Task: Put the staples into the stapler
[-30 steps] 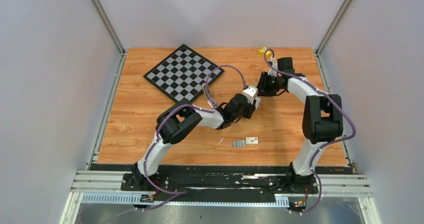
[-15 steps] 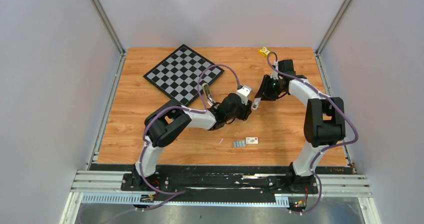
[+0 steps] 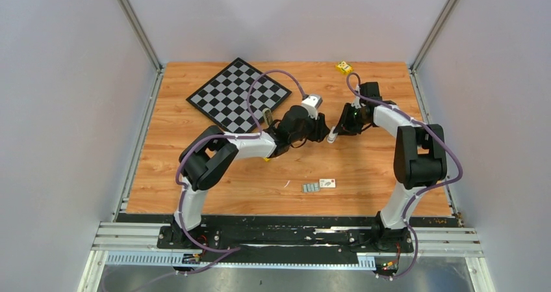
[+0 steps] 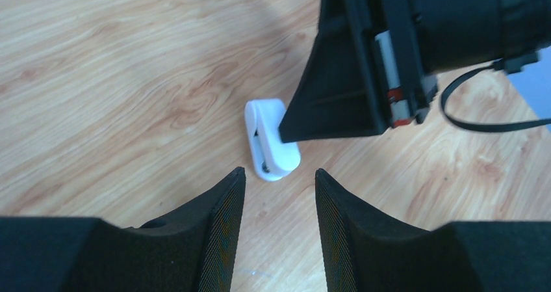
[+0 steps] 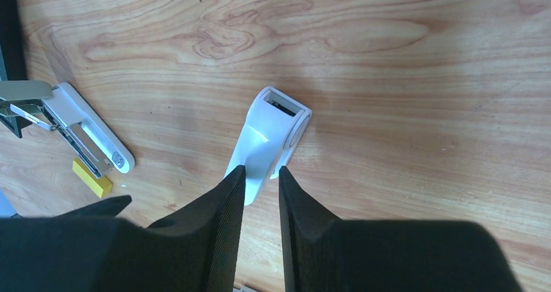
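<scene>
Wooden tabletop: right of the chessboard, right gripper is closing on a white plastic piece; left gripper gapes empty beside it.

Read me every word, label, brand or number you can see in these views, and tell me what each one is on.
No text is legible anywhere.
Label on the small white box: too small to read.
Round mark on the stapler: blurred, unreadable.
</scene>
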### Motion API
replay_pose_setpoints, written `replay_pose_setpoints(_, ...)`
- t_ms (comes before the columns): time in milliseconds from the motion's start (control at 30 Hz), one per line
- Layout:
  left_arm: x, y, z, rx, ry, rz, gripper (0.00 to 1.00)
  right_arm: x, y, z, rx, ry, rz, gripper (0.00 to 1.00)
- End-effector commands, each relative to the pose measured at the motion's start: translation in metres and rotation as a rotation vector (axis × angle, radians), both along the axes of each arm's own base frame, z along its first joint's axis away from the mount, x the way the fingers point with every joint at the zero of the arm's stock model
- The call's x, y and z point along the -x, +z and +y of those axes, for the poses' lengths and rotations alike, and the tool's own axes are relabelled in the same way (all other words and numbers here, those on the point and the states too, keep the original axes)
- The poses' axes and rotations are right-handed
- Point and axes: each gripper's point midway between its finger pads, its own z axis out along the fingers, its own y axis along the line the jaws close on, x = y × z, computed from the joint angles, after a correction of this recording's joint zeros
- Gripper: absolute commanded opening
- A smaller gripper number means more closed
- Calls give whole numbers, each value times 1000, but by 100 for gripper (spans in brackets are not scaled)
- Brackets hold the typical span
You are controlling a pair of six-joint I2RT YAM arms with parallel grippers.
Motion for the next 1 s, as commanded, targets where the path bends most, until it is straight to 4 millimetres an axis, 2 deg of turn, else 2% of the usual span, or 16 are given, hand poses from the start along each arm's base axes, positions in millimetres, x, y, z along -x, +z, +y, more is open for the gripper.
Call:
replay_pose_setpoints(0, -1, -3, -16, 20, -38, 30, 46, 18, -28, -7, 45, -18, 91, 28)
replay_pose_setpoints(267, 0, -28, -29, 1, -88, 69, 45, 31, -44, -14, 88, -20, 132, 24)
replay_pose_setpoints(433, -2, -48, -29, -32, -85, 91, 41, 40, -56, -18, 108, -29, 164, 24)
replay_pose_setpoints(533, -1, -60, -25, -63, -80, 100, 37, 40, -56, -17, 107, -26, 163, 23)
replay_pose_setpoints(600, 0, -59, -22, -66, -79, 94, 37, 35, -51, -17, 105, -18, 142, 23)
replay_pose_setpoints(700, 1, -45, -19, -63, -77, 73, 39, 21, -31, -13, 86, -3, 88, 24)
replay_pose_setpoints(800, 3, -14, -11, -61, -67, 40, 40, 6, 2, -6, 53, 10, 17, 27)
replay_pose_setpoints(900, 9, 12, 5, -62, -39, 15, 41, 2, 29, 0, 28, 31, -31, 32)
replay_pose_setpoints(967, 15, 25, 19, -68, -18, 7, 42, 7, 41, 3, 29, 43, -46, 34)
